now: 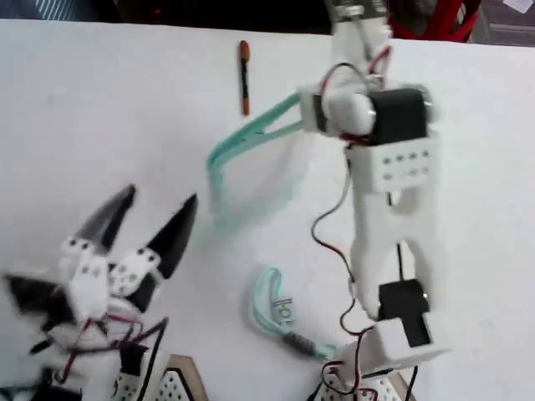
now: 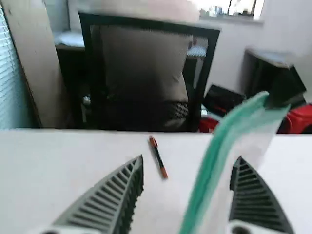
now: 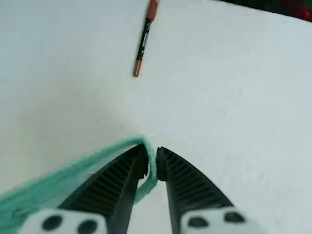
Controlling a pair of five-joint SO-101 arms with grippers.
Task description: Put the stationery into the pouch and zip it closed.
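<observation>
The clear pouch with a teal zipper edge (image 1: 242, 138) hangs tilted above the table's middle. My right gripper (image 1: 305, 113) is shut on one end of that teal edge (image 3: 146, 178), seen pinched between its jaws (image 3: 152, 151). An orange-and-black pen (image 1: 244, 75) lies on the table beyond the pouch (image 3: 144, 41). My left gripper (image 1: 160, 196) stands open near the front left, pointing toward the pouch, nothing between its fingers. From the left wrist, the pouch edge (image 2: 219, 161) hangs just ahead of the open gripper (image 2: 189, 163), with the pen (image 2: 158, 156) farther off.
A teal cord loop with a small tag (image 1: 272, 305) lies on the table near the right arm's base (image 1: 393, 351). The white table (image 1: 100, 109) has free room at the left and far right. A dark chair (image 2: 146, 73) stands beyond the table's far edge.
</observation>
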